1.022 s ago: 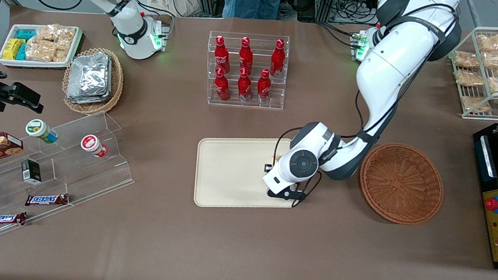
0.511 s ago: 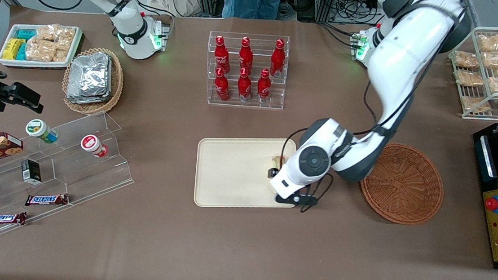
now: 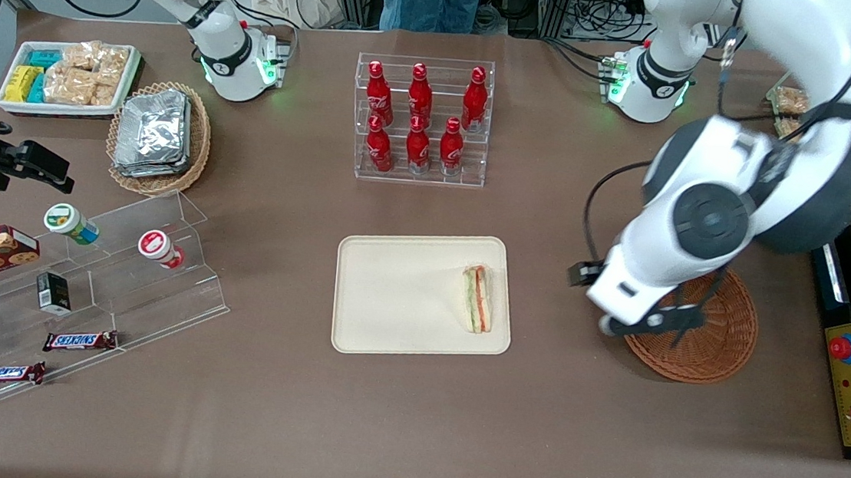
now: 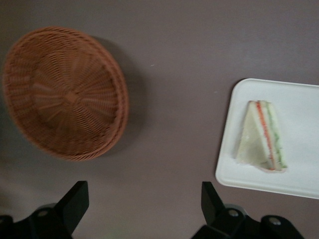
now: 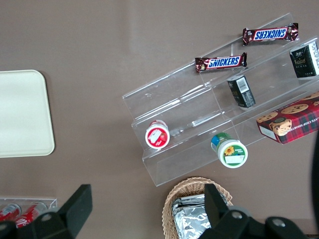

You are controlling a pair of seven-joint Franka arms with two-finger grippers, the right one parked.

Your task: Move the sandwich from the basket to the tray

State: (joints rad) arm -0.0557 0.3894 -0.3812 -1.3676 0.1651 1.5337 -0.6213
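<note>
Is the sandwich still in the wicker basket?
No, the sandwich lies on the tray; the basket is empty and the open gripper holds nothing.

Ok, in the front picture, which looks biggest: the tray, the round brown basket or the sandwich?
1. Tray, biggest.
2. Basket, though the arm covers part of it.
3. Sandwich, smallest, lying on the tray.
The gripper hangs open above the table between basket and tray.

Woven wicker basket [image 4: 65, 94], smooth plastic tray [image 4: 299, 174]
</note>
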